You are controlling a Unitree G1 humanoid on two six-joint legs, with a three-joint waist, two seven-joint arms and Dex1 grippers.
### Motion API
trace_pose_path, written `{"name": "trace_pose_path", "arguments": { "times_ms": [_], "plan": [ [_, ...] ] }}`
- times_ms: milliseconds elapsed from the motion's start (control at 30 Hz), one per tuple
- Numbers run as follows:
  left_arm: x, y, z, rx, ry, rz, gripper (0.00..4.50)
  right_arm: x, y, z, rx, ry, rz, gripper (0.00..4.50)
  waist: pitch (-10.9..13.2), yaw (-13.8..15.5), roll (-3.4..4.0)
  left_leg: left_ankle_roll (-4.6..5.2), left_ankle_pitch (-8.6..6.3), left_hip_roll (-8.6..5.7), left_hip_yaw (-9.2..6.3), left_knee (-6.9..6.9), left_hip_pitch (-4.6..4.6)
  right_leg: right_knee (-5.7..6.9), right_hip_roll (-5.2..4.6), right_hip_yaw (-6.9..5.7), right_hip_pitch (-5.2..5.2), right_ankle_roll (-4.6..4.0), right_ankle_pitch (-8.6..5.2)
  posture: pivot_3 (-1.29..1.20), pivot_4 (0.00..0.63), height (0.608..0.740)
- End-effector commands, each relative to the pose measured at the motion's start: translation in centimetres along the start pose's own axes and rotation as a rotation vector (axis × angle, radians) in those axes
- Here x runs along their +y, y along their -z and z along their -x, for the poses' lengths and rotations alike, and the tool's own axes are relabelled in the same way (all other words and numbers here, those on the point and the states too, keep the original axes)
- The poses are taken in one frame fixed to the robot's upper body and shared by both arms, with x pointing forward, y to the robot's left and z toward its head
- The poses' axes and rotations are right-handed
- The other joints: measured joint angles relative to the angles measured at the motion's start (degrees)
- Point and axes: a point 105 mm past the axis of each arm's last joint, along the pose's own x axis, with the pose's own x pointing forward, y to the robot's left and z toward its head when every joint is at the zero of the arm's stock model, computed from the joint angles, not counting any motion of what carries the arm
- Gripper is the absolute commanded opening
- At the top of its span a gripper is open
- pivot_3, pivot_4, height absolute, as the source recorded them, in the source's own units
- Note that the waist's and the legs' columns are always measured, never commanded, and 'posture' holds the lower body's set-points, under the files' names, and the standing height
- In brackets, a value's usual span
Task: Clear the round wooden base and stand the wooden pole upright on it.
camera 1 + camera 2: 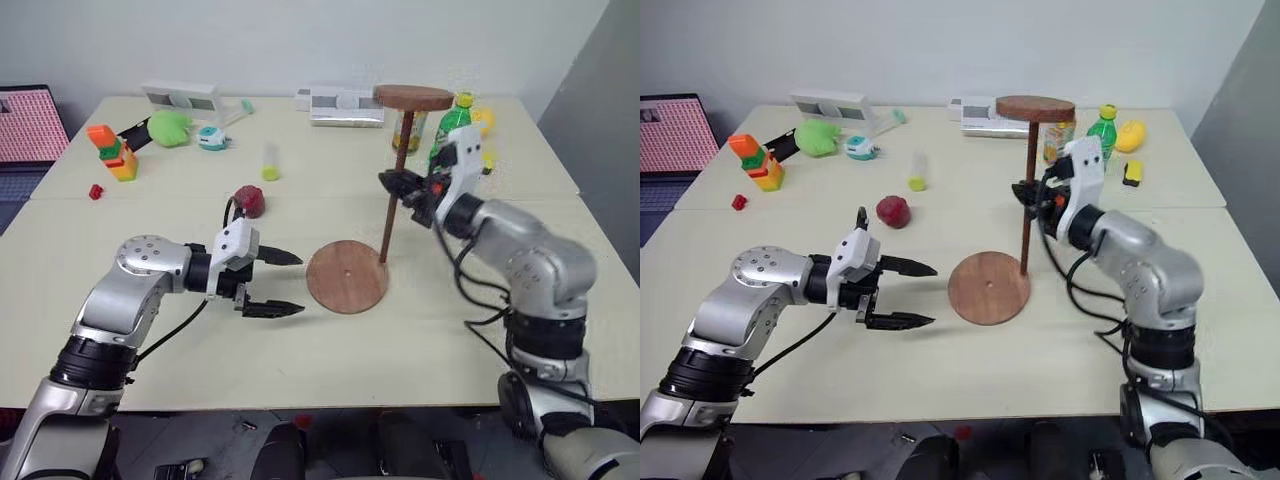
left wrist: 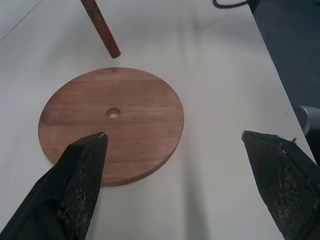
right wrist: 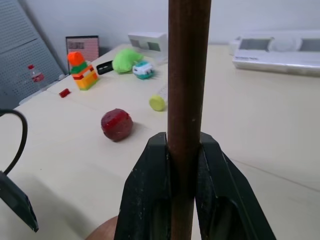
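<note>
right gripper [image 1: 402, 186] clamped tight on the wooden pole [image 1: 394, 196], holding it upright with the dark disc cap on top, its lower tip hanging just past the far right rim of the round wooden base [image 1: 346, 276]. base lies bare on the counter [image 1: 300, 360], centre hole showing. left gripper [image 1: 283, 284] waits just left of it, fingers spread wide, holding nothing. looks like the placing step: next comes a nudge nearer and left, then straight down into that hole

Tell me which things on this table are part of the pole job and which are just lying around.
In the job: round wooden base; wooden pole, clamped in the right gripper; open left gripper.
Lying about: red ball, green bottle, toy blocks, green plush.
</note>
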Motion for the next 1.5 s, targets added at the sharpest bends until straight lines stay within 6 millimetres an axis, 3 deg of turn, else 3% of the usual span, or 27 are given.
{"name": "trace_pose_path", "arguments": {
  "times_ms": [33, 300, 633, 1067, 1500],
  "plan": [
    [-0.1, -1.1, 0.3, -0.022, -0.020, -0.040, 4.50, 3.3, -0.3, -0.6, -0.126, -0.059, 0.135, 0.26, 0.00, -0.09, 0.00, 0.00, 0.00, 0.00, 0.00, -0.01, 0.01, 0.00, 0.01, 0.00, -0.01, 0.00, 0.00, 0.00, 0.150, 0.740],
    [-0.1, -1.3, 0.9, -0.009, -0.028, -0.036, 4.50, 4.8, 0.7, -1.4, -0.187, -0.092, 0.125, 0.26, 0.00, -0.07, 0.00, -0.21, 0.12, 0.02, -0.03, -0.02, 0.02, 0.01, 0.02, -0.02, 0.00, 0.00, 0.00, 0.00, 0.150, 0.740],
    [-0.3, -1.1, 1.1, 0.002, -0.029, -0.027, 4.50, 7.3, 2.0, -0.6, -0.151, -0.199, 0.147, 0.26, 0.00, -0.02, 0.00, -0.20, 0.11, 0.02, -0.04, -0.04, 0.03, 0.00, 0.02, -0.02, 0.00, 0.00, 0.00, 0.00, 0.150, 0.740],
    [-0.4, -1.2, 0.9, -0.001, -0.013, -0.028, 4.50, 4.7, 2.6, -0.2, -0.122, -0.111, 0.210, 0.26, 0.00, 0.03, 0.00, -0.15, 0.09, 0.01, -0.05, -0.03, 0.06, -0.01, 0.02, -0.03, 0.05, 0.00, 0.00, 0.00, 0.150, 0.740],
    [-0.4, -1.2, 1.0, 0.004, -0.002, -0.030, 4.50, 6.0, 2.6, -0.6, -0.137, -0.137, 0.168, 0.26, 0.00, 0.03, 0.00, -0.15, 0.08, 0.02, -0.05, -0.03, 0.07, 0.00, 0.02, -0.03, 0.05, 0.00, 0.00, 0.00, 0.150, 0.740]
  ]
}}
